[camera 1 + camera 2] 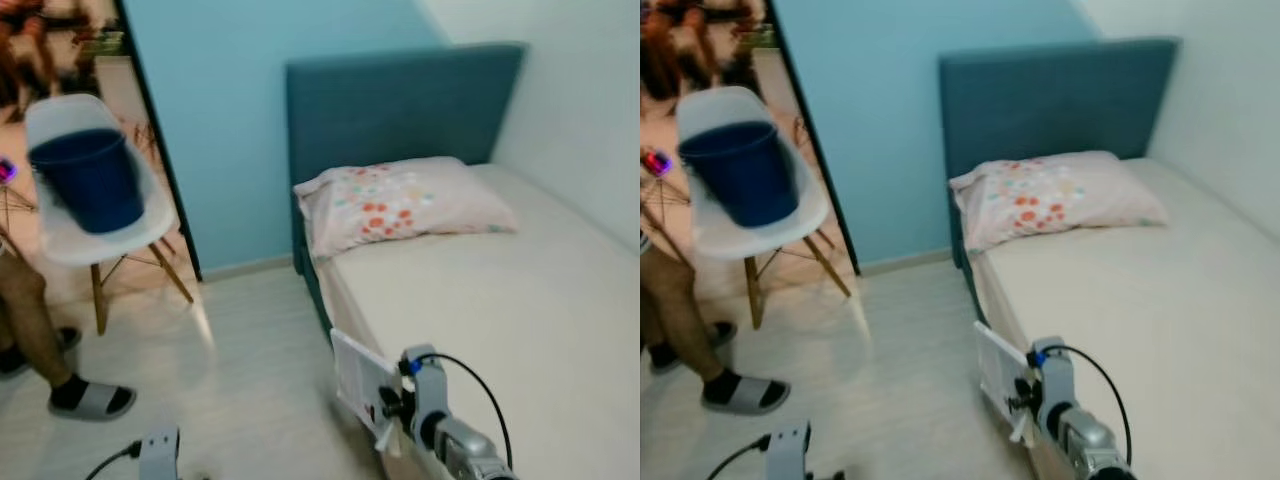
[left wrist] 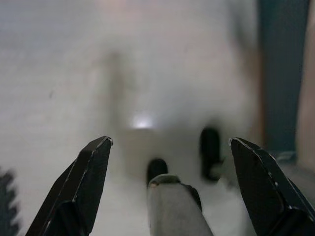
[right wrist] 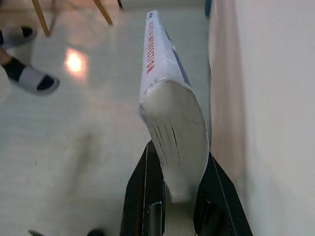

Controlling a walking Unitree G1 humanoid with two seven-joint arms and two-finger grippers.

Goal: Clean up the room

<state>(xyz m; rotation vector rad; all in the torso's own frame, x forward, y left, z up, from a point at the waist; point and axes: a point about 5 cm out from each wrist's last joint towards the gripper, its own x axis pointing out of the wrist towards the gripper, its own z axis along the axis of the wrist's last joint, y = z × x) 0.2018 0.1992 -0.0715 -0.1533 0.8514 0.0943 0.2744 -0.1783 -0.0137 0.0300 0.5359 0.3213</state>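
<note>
A white paperback book (image 3: 170, 108) sits clamped between the two black fingers of the robot's right gripper (image 3: 178, 194), held on edge with its red-lettered spine uppermost and its pages bowing outward above the grip. In the head views the book (image 1: 362, 378) is carried low at the near corner of the bed (image 1: 480, 330), just beside the edge of the cream mattress and above the pale wood floor (image 1: 250, 370). The left gripper (image 2: 170, 196) hangs low over the floor with its fingers spread wide and nothing between them; its wrist view is blurred, showing little more than light flooring, a grey leg, dark shoes and a dark strip along one side. On the bed, a pink pillow (image 1: 405, 203) printed with orange and teal dots lies against a teal upholstered headboard (image 1: 400, 100), which stands where a light blue wall meets a white one. To the robot's left, a white moulded chair (image 1: 95, 215) with wooden legs carries a dark blue bucket (image 1: 90, 178) on its seat. A person stands at the left edge of the scene, only a bare leg, dark socks and grey slides (image 1: 95, 400) in view on the floor near the chair.
</note>
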